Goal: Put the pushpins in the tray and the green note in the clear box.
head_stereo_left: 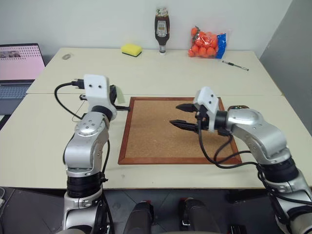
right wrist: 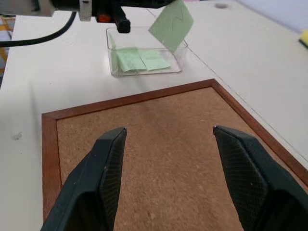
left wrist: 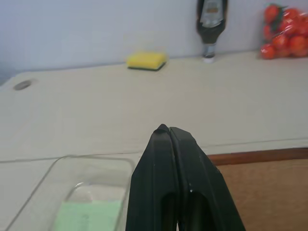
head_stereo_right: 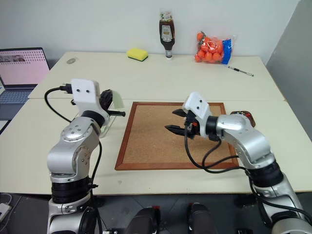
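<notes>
The green note (right wrist: 172,25) hangs tilted in the air at the top centre of the right wrist view, just above the clear box (right wrist: 144,57), one corner up against the dark tip of the left gripper (right wrist: 122,24) at the upper left of that frame. The left gripper's two black fingers (left wrist: 180,187) lie pressed flat together, as the left wrist view shows at bottom centre; whether the paper is actually pinched between them cannot be made out. Inside the clear box more pale green slips (right wrist: 142,58) lie flat on its floor, also visible at the lower left of the left wrist view. In the right eye view the box sits at centre left, just beside the left edge of the cork board (head_stereo_right: 161,141).

The right gripper (head_stereo_right: 178,120) hovers over the middle of the cork board, pointing toward the left of the frame, its fingers spread well apart with only bare cork between them. The tray (head_stereo_right: 243,116) peeks out dark behind the right arm at centre right.

Along the top of the frame stand a yellow sponge (head_stereo_right: 137,53), a sauce bottle (head_stereo_right: 167,34), a bag of oranges (head_stereo_right: 213,48) and a pen (head_stereo_right: 241,71); a laptop (head_stereo_right: 22,73) sits at the upper left.
</notes>
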You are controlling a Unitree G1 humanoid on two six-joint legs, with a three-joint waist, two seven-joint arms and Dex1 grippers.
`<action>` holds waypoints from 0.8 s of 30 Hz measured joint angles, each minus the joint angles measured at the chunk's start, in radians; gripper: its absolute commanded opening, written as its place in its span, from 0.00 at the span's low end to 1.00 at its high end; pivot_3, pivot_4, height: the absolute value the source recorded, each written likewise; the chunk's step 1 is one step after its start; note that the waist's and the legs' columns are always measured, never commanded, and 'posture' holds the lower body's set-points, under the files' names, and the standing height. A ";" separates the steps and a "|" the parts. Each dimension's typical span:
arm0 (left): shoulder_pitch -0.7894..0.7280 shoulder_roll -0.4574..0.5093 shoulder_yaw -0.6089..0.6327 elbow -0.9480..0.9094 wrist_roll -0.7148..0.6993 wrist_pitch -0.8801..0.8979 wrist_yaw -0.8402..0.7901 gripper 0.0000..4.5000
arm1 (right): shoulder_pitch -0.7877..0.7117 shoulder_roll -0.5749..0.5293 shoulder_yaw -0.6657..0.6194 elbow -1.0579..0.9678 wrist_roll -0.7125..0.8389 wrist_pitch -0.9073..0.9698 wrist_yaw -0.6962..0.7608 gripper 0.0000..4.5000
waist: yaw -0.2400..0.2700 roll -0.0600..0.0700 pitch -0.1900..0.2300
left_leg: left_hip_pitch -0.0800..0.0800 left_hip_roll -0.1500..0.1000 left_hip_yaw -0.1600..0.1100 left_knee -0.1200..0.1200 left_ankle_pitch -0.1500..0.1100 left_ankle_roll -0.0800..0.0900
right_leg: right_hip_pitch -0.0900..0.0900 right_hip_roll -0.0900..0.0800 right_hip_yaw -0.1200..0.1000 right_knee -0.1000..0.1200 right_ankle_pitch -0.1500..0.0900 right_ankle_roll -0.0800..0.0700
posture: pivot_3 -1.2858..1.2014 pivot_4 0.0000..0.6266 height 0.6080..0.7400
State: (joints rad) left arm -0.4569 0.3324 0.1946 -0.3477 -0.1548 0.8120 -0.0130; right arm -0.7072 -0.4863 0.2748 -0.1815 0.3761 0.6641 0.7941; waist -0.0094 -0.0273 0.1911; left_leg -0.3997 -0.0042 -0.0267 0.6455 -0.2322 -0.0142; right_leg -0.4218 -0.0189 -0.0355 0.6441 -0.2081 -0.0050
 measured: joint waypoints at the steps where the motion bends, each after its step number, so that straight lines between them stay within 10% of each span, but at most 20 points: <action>1: 0.003 0.004 0.009 0.000 0.001 0.008 0.001 0.00 | -0.017 0.010 0.008 0.018 -0.003 -0.001 0.005 0.68 | 0.001 0.000 0.000 | 0.000 0.000 0.000 0.000 0.000 0.000 | 0.000 0.000 0.000 0.000 0.000 0.000 | 0.52 0.24 1.00; 24: -0.030 0.009 0.099 0.114 0.086 0.004 0.116 0.00 | -0.100 0.115 0.062 0.127 -0.081 -0.058 0.041 0.68 | 0.008 -0.003 0.002 | 0.001 0.001 -0.004 0.000 0.000 0.000 | 0.000 -0.003 -0.001 0.001 0.000 -0.001 | 0.52 0.24 1.00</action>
State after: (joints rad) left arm -0.4867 0.3411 0.2935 -0.2333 -0.0693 0.8156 0.1030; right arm -0.8071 -0.3708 0.3373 -0.0549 0.2947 0.6059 0.8353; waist -0.0011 -0.0307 0.1930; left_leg -0.3990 -0.0032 -0.0306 0.6457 -0.2322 -0.0143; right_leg -0.4217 -0.0221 -0.0363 0.6453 -0.2077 -0.0055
